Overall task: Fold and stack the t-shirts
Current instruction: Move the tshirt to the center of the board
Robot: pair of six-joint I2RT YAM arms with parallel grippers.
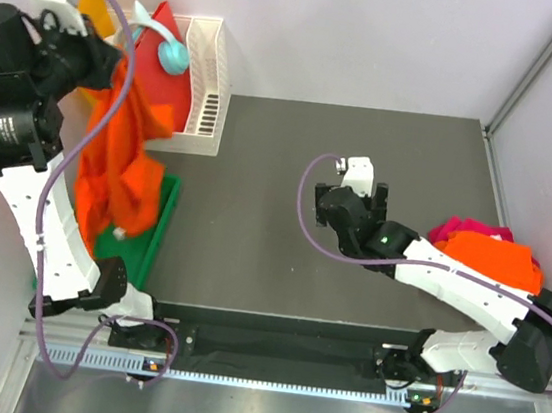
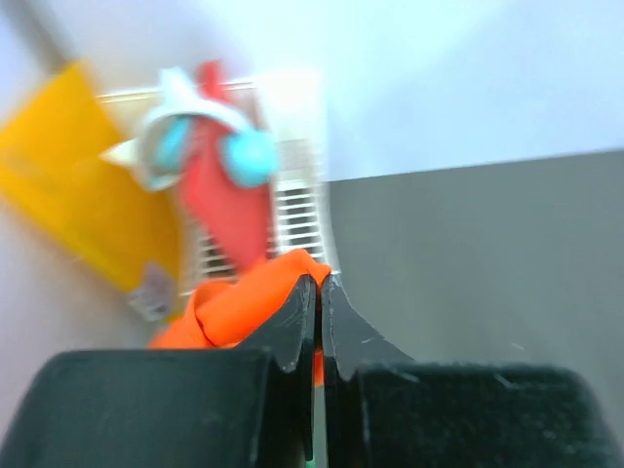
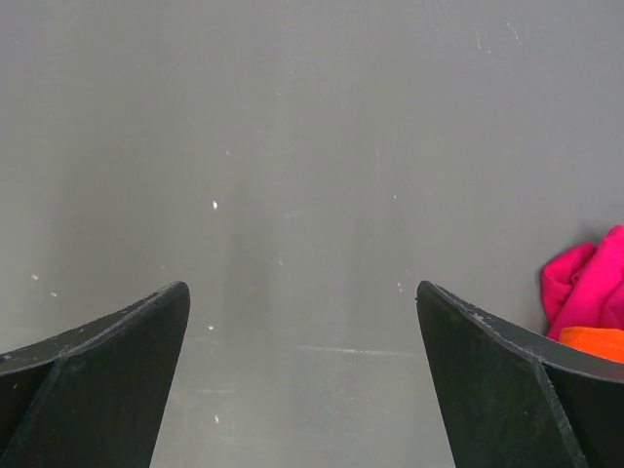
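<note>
So, my left gripper [image 2: 319,285] is clamped tight on a bunched bit of an orange t-shirt [image 1: 120,162]. In the wrist view the two fingers meet with cloth squeezed between them. I'm holding it up in the air out past the left edge of the worktop [image 1: 364,147], near the far left corner. The shirt hangs down from there in a long crumpled drape, and its lower end comes down over the green tray [image 1: 160,228] that lies along the left edge. I can't tell whether the cloth actually touches the tray.

Just behind the shirt, at the far left corner, there's a white basket [image 1: 210,88] with a red board [image 1: 165,87] leaning in it. A pair of pale blue and white headphones [image 1: 174,53] sits on top of the board. A yellow-orange sheet [image 1: 94,8] pokes out just left of the basket.

My right gripper [image 3: 302,292] is spread wide with nothing in it, hanging over bare worktop right of the middle.

Over at the right edge, a second orange t-shirt [image 1: 486,258] lies folded on top of a magenta-pink t-shirt [image 1: 469,230], with the pink sticking out on the far side. My right arm crosses over that stack.
</note>
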